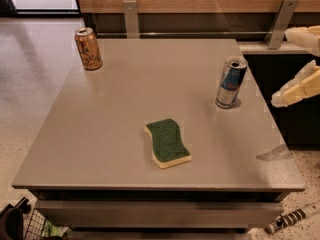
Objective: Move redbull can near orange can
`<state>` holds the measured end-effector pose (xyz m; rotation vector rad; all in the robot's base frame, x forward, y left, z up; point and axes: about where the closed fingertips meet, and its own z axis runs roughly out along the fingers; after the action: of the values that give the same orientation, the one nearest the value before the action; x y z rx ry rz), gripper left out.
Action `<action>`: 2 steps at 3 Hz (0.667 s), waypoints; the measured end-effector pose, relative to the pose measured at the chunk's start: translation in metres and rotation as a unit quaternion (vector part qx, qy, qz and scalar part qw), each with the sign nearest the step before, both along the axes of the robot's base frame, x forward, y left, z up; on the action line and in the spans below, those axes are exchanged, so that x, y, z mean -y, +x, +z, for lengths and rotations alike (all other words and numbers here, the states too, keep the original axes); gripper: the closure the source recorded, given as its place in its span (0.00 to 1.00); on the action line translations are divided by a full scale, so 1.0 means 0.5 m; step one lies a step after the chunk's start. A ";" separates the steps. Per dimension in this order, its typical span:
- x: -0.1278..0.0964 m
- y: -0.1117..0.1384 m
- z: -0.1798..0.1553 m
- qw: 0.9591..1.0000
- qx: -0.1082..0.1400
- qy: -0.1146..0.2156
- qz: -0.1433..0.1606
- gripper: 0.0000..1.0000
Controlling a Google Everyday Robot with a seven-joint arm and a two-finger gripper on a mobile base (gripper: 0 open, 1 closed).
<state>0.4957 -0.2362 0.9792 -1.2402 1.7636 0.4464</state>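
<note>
The redbull can (231,82), slim, blue and silver, stands upright near the table's right edge. The orange can (88,48), copper-orange with pale lettering, stands upright at the far left corner, far from the redbull can. My gripper (281,69) is at the right edge of the view, just right of the redbull can and off the table's side. Its cream fingers (300,86) are spread apart and hold nothing. It does not touch the can.
A green-and-yellow sponge (167,142) lies in the middle front of the grey table (100,134). Metal brackets (131,17) and a wooden wall run behind the table. A dark cabinet (290,119) stands at the right, and a wire basket (35,226) at the lower left.
</note>
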 end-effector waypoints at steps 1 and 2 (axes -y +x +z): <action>-0.003 0.031 -0.037 0.997 0.018 0.074 0.009 0.00; -0.007 0.065 -0.058 0.990 0.045 0.131 0.015 0.00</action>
<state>0.5283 -0.2327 0.9502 -1.0834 1.5562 0.6089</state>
